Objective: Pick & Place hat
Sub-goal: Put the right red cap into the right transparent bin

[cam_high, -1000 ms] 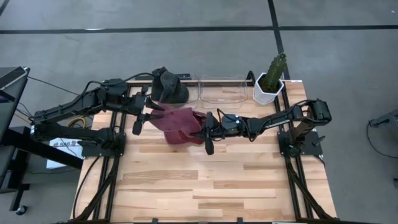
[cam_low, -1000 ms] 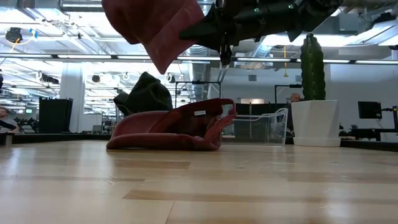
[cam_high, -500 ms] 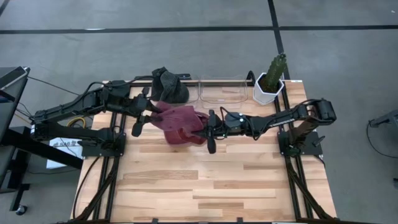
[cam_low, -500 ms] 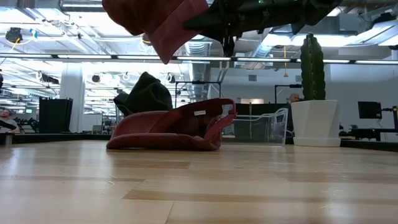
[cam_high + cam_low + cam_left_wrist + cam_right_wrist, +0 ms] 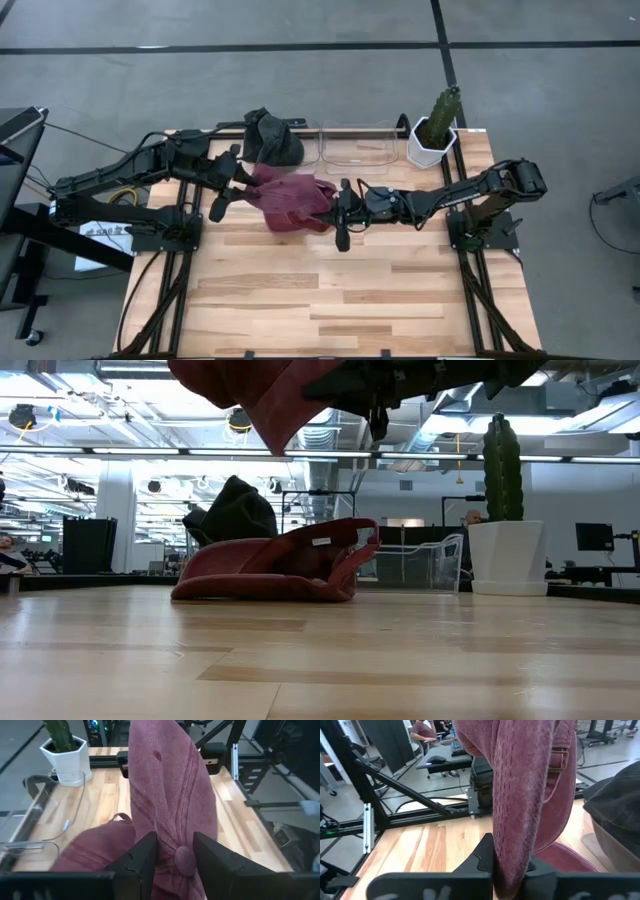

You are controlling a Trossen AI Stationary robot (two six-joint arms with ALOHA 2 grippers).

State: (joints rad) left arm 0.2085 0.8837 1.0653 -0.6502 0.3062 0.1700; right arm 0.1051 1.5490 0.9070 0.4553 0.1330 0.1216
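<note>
1. We've got the hat up in the air between both grippers, over the back half of the tabletop, so we're in the carry part, not the pick.
2. Left gripper has its jaws partly open around the crown, right at the little button on top. They haven't closed on the cloth yet, so we wouldn't call that a grip.
3. Right gripper is pinched tight on the hat's edge, with the cloth hanging down between its fingers.
4. A second red hat lies flat on the tabletop underneath, and a dark hat sits at the back edge next to a clear bin and a cactus pot.
5. Next move, we reckon: close the left gripper on the hat, let go with the right, then swing the hat toward wherever it goes (the bin is probably the target, but we can't say for sure), lower it, then let go.
6. Compared with a second ago: the right arm has slid a little toward the right edge, and in the low view the hanging cloth has drifted the same way. Both grippers look unchanged.
</note>
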